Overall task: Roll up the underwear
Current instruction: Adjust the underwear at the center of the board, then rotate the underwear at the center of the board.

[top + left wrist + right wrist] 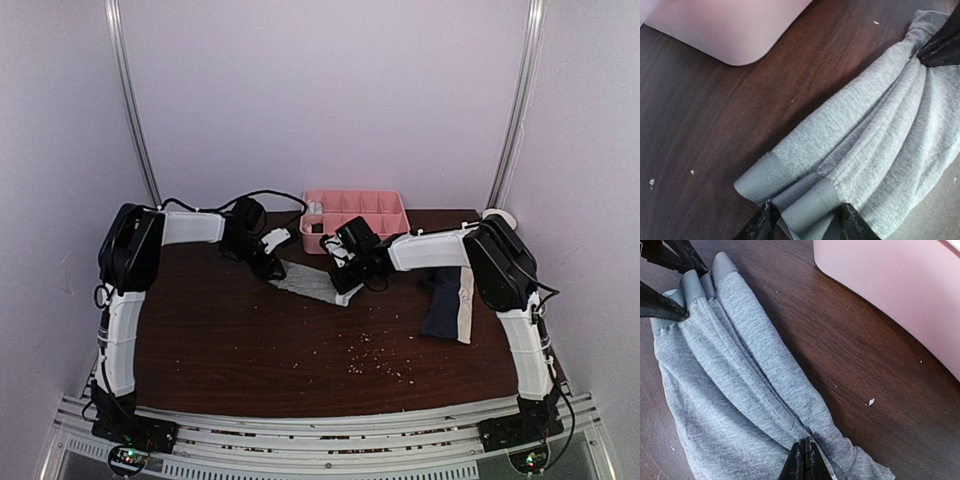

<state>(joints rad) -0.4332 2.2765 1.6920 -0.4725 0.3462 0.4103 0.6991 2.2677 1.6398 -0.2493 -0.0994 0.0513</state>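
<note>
1. Grey underwear (305, 280), on bench (230, 340) by pink tray (355, 205), stretched between my 2 pincers, likely to straighten it for rolling. Right pincer (805, 454) pinches 1 end; left pincer (807, 216) straddles the hem, gripping or not I cannot tell.
2. Navy underwear (448, 300): bench, right side, unrolled.

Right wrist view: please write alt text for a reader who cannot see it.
Grey cloth boxer briefs, bunched in folds, lie on a dark brown wooden table, pinched at the near end by the right gripper. The left gripper straddles the far hem; a pink plastic tray stands beside.
</note>
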